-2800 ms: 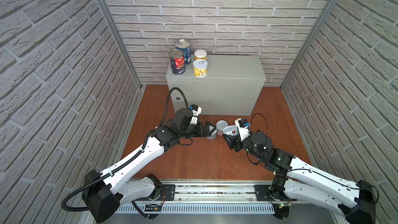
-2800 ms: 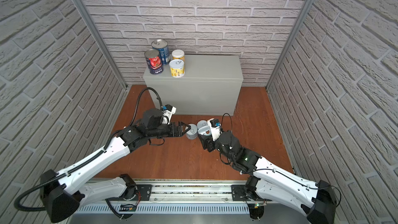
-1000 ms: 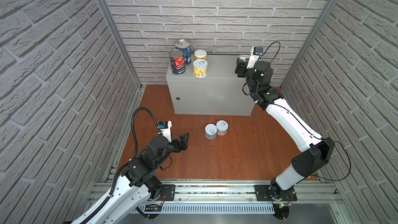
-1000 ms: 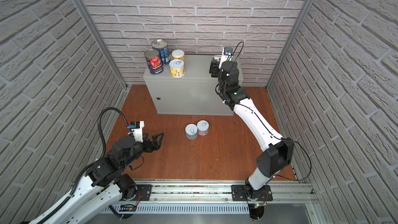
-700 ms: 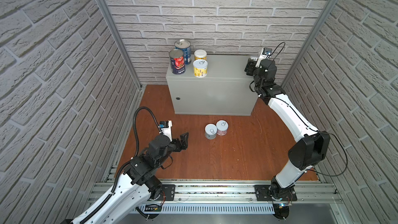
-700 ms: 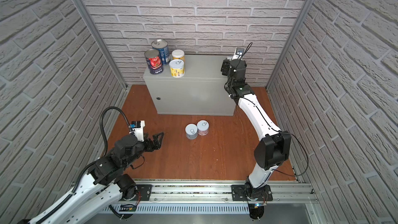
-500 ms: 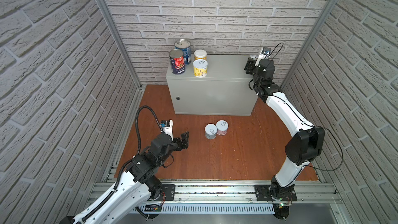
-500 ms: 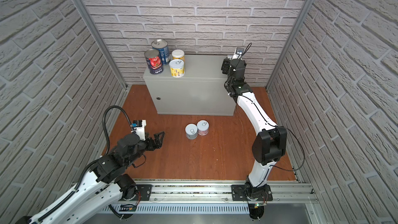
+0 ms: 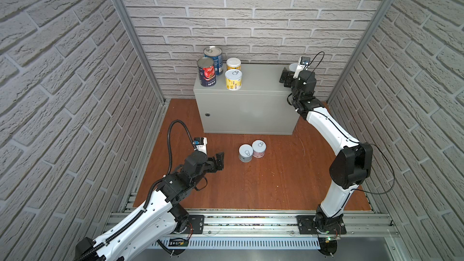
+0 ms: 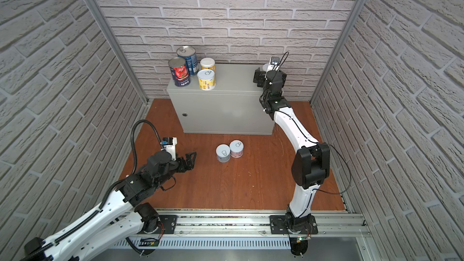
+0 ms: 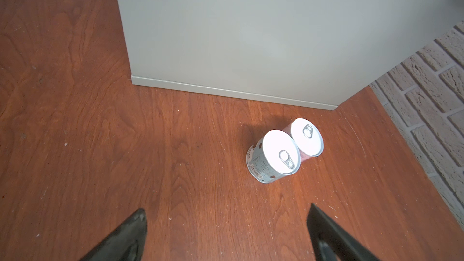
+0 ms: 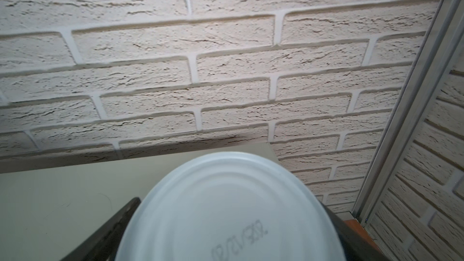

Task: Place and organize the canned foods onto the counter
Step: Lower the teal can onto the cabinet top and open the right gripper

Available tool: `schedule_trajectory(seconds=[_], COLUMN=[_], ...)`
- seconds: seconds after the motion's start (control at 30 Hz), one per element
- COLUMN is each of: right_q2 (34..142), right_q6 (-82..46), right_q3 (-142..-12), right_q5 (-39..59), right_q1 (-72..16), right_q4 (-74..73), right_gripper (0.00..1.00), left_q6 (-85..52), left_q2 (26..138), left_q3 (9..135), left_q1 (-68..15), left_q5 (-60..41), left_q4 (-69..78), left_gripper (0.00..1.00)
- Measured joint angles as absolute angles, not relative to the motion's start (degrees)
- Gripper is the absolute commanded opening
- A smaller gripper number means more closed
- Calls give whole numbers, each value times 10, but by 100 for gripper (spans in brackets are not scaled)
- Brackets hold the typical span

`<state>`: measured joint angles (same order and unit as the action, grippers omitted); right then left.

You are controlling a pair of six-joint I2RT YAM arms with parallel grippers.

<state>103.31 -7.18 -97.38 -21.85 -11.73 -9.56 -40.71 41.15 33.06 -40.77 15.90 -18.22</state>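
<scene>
1. The step in hand, as I read it, is setting down a fifth can. My right tool reaches over the far right corner of the tabletop, with a white-ended can between its jaws.
2. In the right wrist view that can fills the whole gap and both jaws lie close against its sides. I cannot tell whether they are clamping it or have let go, and I cannot see whether it rests on the tabletop.
3. Four cans stand upright in a tight group at the left end of the tabletop: the blue can at the back, the tomato can in front of it, and two yellow cans just beside them.
4. The pale-blue can and the pink can stand upright and touching on the floor in front of it.
5. My left tool hangs low over the floor with its jaws spread wide and nothing in them. It faces that pair from well apart.
6. Next I judge the right tool must be clearly loose, then back off straight so it does not drag the can off the corner. The left tool can go for the pale-blue can, the nearer one. The pair touches, so a jaw may nudge the pink can.
</scene>
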Motion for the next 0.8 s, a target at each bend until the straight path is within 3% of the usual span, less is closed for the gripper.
schedule_trajectory(seconds=[0.33, 0.8], right_q2=[915, 841], right_q6=[-96, -117], right_q3=[-868, -759], right_q5=[-185, -138], right_q1=[-117, -126], right_q4=[-100, -88], right_gripper=[100, 100], left_q6=[-407, -406], left_q2=[473, 536], left_q3=[336, 383], left_q1=[-408, -435], left_q5=[150, 151], left_q4=[-151, -127], left_gripper=[98, 98])
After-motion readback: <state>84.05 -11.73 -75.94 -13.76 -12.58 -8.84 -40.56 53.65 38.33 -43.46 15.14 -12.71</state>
